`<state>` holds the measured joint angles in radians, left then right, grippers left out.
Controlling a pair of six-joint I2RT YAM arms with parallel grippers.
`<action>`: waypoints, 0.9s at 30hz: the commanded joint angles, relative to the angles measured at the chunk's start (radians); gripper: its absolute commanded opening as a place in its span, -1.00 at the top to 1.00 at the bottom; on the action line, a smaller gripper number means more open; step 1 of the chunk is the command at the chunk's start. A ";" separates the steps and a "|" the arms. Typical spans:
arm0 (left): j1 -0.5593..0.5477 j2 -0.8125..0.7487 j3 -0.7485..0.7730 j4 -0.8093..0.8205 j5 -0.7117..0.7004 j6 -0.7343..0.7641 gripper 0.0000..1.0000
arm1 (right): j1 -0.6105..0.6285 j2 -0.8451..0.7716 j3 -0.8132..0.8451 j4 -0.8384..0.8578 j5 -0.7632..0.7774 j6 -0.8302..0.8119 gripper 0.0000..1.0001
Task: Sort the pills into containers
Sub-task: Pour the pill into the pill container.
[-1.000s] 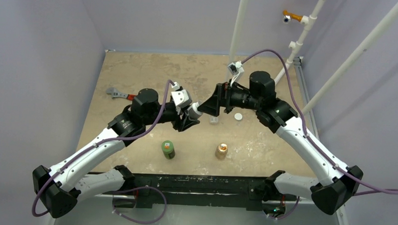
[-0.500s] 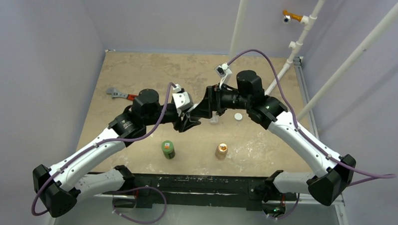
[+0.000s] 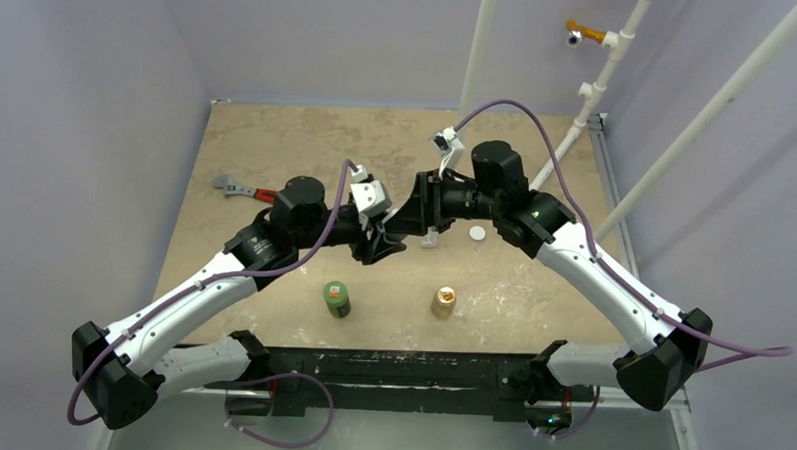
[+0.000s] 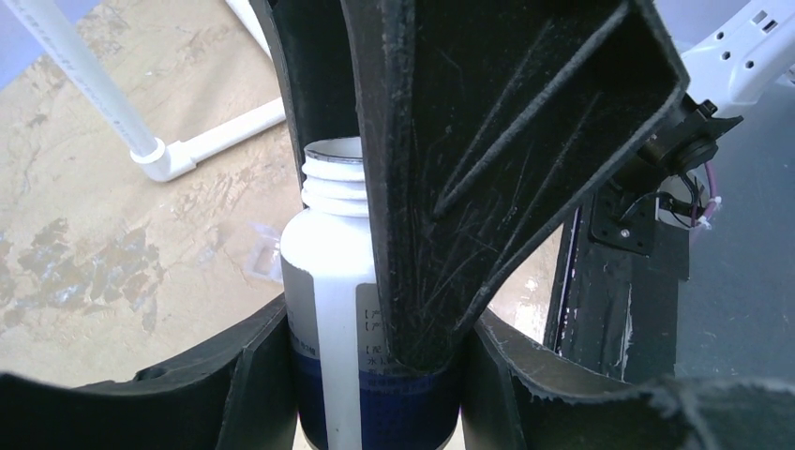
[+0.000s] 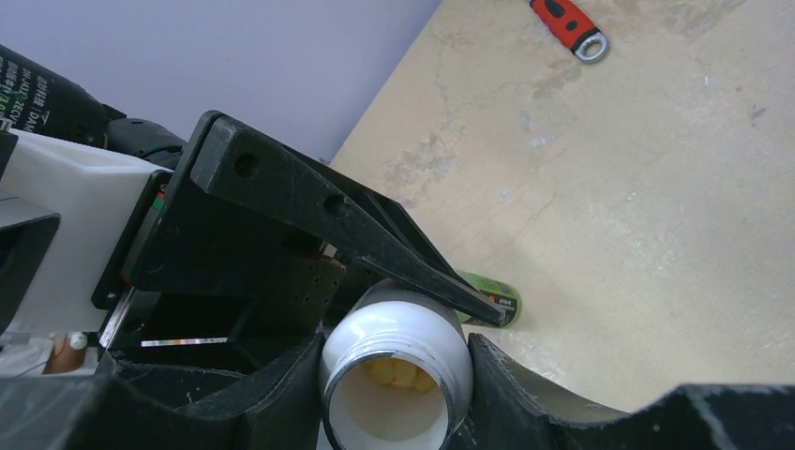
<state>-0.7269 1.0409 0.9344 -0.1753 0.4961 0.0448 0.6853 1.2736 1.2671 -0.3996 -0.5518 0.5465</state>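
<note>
A white pill bottle with a blue label and no cap stands between the fingers of my left gripper, which is shut on its lower body. My right gripper is shut on the same bottle near its threaded neck. Pale yellowish pills lie inside the open mouth. From above, the two grippers meet at mid-table, left and right, and they hide the bottle. The small transparent container sits on the table just right of them and shows behind the bottle.
A loose white cap lies right of the container. A green bottle and a tan-orange bottle stand nearer the arm bases. A red-handled wrench lies at the left. White pipes rise at the back right.
My right gripper has moved left to the bottle held by my left gripper and closed on it from wide open. The left arm shifted slightly.
</note>
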 commanded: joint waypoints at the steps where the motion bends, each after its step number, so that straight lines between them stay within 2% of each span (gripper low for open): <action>1: -0.002 -0.035 -0.021 0.115 -0.016 -0.060 0.09 | -0.049 -0.017 0.048 0.039 -0.057 0.078 1.00; 10: 0.017 -0.127 -0.137 0.312 -0.072 -0.204 -0.51 | -0.156 -0.024 0.029 0.173 -0.254 0.211 1.00; 18: 0.038 -0.144 -0.128 0.346 -0.041 -0.241 -0.54 | -0.173 -0.034 -0.004 0.249 -0.313 0.264 1.00; 27: 0.081 -0.118 -0.086 0.374 0.040 -0.280 -0.51 | -0.175 -0.039 -0.019 0.262 -0.329 0.275 1.00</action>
<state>-0.6685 0.9184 0.8009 0.1188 0.4767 -0.1959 0.5148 1.2652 1.2526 -0.1898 -0.8440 0.8059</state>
